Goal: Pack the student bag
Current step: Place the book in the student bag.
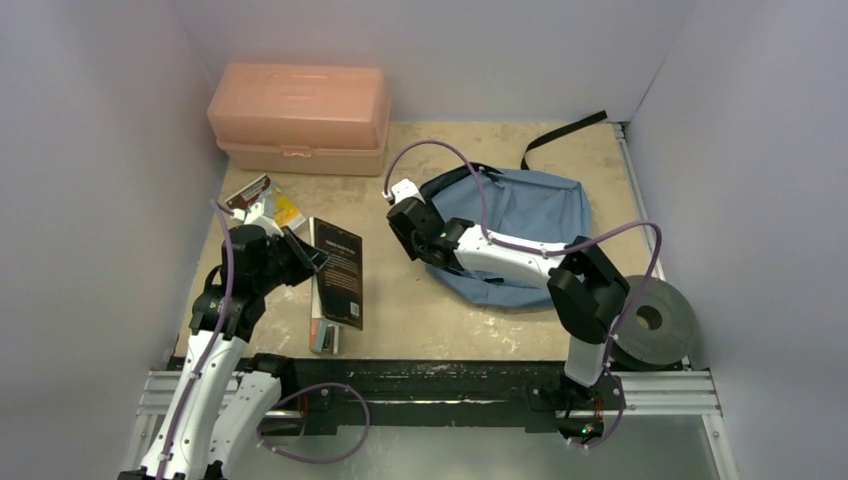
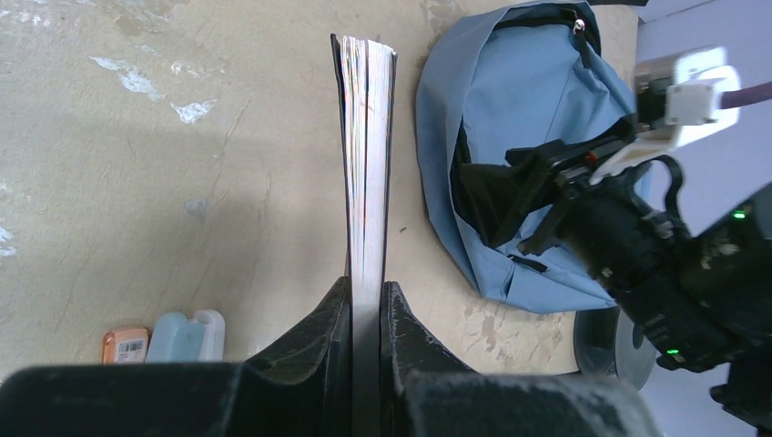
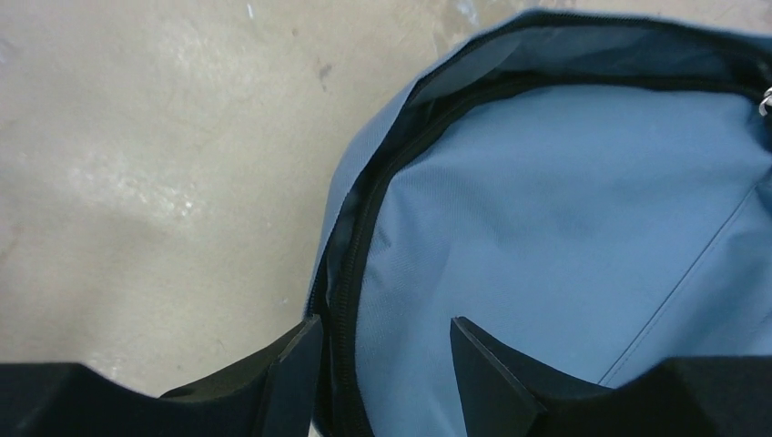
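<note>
From above, the bag (image 1: 525, 215) lay flat on the right half of the worktop (image 1: 430, 300), one black strap trailing toward the back wall. It was soft cloth that would sag and slide rather than hold a shape, so the stiffer zip rim looked the best place to take hold. The right tool (image 1: 412, 222) hung over the bag's left edge. The left tool (image 1: 308, 258) gripped a dark book (image 1: 337, 272) at the left. A pink box (image 1: 300, 115) stood at the back. A roll of tape (image 1: 655, 320) sat just beside the bag's near corner, where it might snag the cloth.

In the left wrist view, the jaws were pinched shut on the book's spine end, with the page edges running straight up, left of the bag. The book looked stiff and fairly light. The bag's mouth gaped dark beside the right arm, which partly blocked the way in. Two small items (image 2: 187, 335) lay near the book.

In the right wrist view, the jaws stood apart, astride the zip rim. Whether either one pressed on the cloth was hard to say.
</note>
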### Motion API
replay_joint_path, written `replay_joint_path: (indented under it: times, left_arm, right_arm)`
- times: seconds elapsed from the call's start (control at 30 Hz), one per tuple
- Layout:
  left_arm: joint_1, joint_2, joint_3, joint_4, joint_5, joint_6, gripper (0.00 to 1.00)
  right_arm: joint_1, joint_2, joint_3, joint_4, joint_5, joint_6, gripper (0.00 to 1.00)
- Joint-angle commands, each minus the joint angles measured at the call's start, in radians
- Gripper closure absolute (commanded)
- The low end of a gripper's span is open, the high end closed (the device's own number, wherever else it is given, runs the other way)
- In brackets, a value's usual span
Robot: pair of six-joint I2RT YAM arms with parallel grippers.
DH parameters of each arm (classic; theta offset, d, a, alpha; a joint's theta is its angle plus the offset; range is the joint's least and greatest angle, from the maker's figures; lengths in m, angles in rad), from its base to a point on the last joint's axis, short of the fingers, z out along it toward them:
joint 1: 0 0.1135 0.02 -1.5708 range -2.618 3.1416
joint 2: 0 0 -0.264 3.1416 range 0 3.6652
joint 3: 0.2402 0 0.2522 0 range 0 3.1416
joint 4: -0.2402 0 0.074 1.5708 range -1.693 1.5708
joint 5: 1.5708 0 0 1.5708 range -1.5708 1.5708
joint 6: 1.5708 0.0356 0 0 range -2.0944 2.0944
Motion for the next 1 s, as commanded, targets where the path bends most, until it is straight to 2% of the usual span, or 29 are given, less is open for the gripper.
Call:
replay_joint_path:
  times: [0.0,0.17,0.33,0.43,0.5,0.6,0.7,0.87,0.97]
  left_arm:
    - [0.006,-0.006,0.016,0.086,0.029,-0.019,1.00]
    - [0.006,0.004,0.012,0.092,0.038,-0.024,1.00]
    - [0.006,0.006,0.008,0.093,0.042,-0.023,1.00]
    - [0.006,0.007,0.006,0.095,0.041,-0.024,1.00]
    - [0.006,0.010,0.004,0.100,0.043,-0.027,1.00]
    - [0.006,0.016,-0.001,0.111,0.050,-0.034,1.00]
    - [0.006,0.019,-0.004,0.118,0.063,-0.043,1.00]
    - [0.006,0.005,0.006,0.105,0.074,-0.045,1.00]
    - [0.006,-0.006,0.008,0.097,0.075,-0.042,1.00]
  right_arm:
    - [-0.003,0.018,-0.029,0.001,0.000,0.006,0.42]
    - [-0.003,0.059,-0.035,-0.007,0.079,0.009,0.43]
    - [-0.003,0.048,-0.045,-0.030,0.238,0.049,0.60]
    - [-0.003,0.013,-0.060,-0.017,0.290,0.057,0.63]
    - [-0.003,0.014,-0.061,-0.007,0.311,0.050,0.62]
    - [-0.004,0.057,-0.038,0.032,0.311,0.022,0.44]
    - [-0.009,0.128,-0.013,0.110,0.294,0.001,0.34]
    - [-0.011,0.256,0.063,0.181,0.444,0.005,0.32]
    - [-0.011,0.284,0.110,0.217,0.566,-0.021,0.37]
